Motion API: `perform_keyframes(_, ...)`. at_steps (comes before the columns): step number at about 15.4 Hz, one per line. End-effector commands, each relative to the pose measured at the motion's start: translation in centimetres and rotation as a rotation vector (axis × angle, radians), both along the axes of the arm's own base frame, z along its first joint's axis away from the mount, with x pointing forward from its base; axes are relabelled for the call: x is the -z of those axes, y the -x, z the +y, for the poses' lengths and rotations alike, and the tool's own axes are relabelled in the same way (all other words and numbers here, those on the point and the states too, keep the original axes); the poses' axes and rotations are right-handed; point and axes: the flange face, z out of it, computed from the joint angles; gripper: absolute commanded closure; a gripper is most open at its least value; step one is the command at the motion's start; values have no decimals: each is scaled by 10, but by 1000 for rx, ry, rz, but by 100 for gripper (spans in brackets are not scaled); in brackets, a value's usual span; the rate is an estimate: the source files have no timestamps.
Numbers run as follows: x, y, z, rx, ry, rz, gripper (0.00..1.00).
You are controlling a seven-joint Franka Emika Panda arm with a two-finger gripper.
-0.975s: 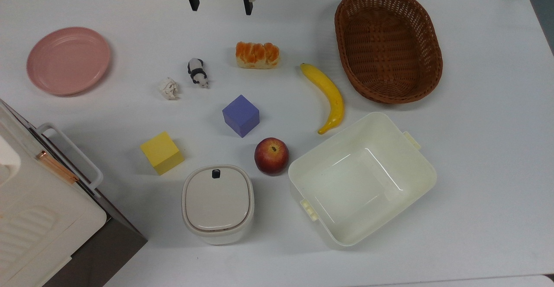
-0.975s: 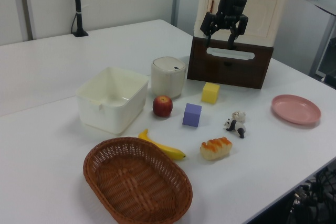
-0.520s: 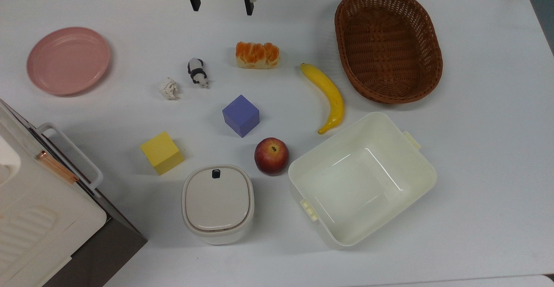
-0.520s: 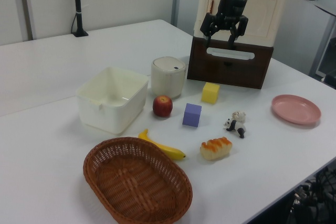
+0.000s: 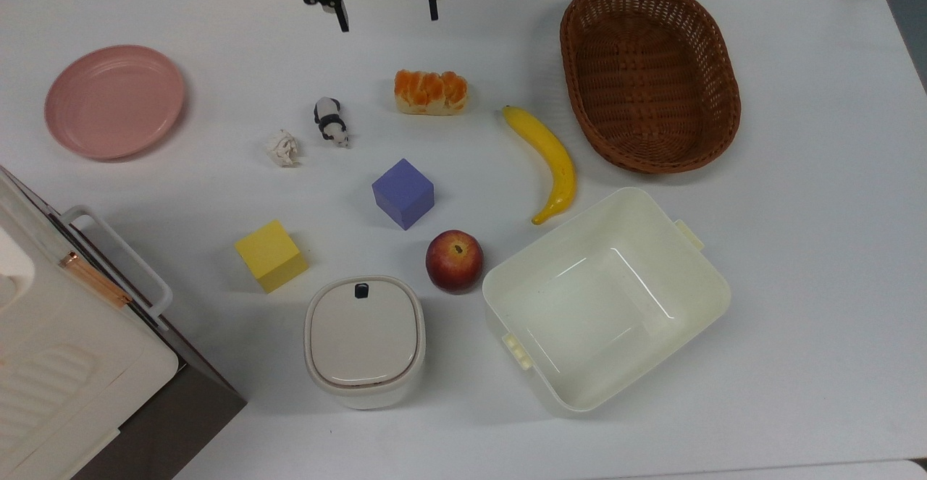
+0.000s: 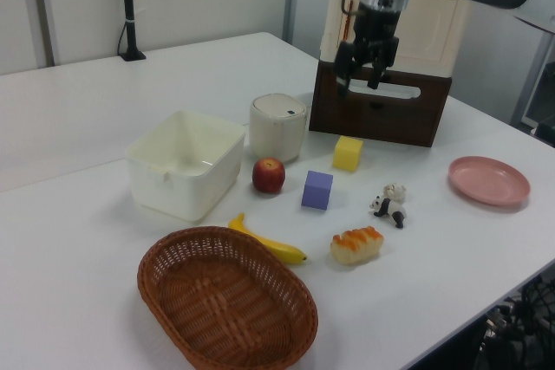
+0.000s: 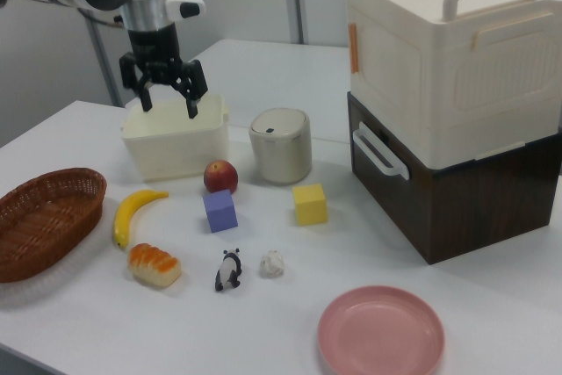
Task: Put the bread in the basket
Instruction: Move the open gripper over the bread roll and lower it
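Top view: the gripper (image 5: pixel 386 20), fingers apart, hangs above the bread (image 5: pixel 430 92), whose long axis runs across the picture, basket (image 5: pixel 649 74) to its right.

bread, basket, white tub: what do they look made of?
Bread: glossy orange-brown top and pale sides; looks like a moulded foam or plastic replica, though real bread cannot be excluded. Basket: dark-brown woven wicker, with an open weave near its rim and a tight one across its floor. White tub: smooth cream plastic, with glare lines on its inner walls.

Gripper (image 7: pixel 169 103): fingers spread, raised near bread
Bread (image 7: pixel 154 265): on table, beside banana (image 7: pixel 132 215)
Basket (image 7: pixel 44 221): right view's left edge
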Motion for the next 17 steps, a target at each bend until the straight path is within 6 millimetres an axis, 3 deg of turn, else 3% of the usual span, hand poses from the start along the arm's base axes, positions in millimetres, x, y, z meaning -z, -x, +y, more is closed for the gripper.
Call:
perform_keyframes(1, 19, 23, -12, -474, 39, 91, 0)
perform_keyframes(6, 69, 32, -28, -1083, 57, 242, 0)
perform_keyframes(9, 91, 41, -25, -1300, 67, 332, 0)
perform_keyframes(12, 96, 53, 3, -1391, 108, 347, 0)
perform_keyframes(14, 78, 65, 24, -1320, 165, 249, 0)
perform_keyframes(17, 79, 69, 51, -1232, 96, 133, 0)
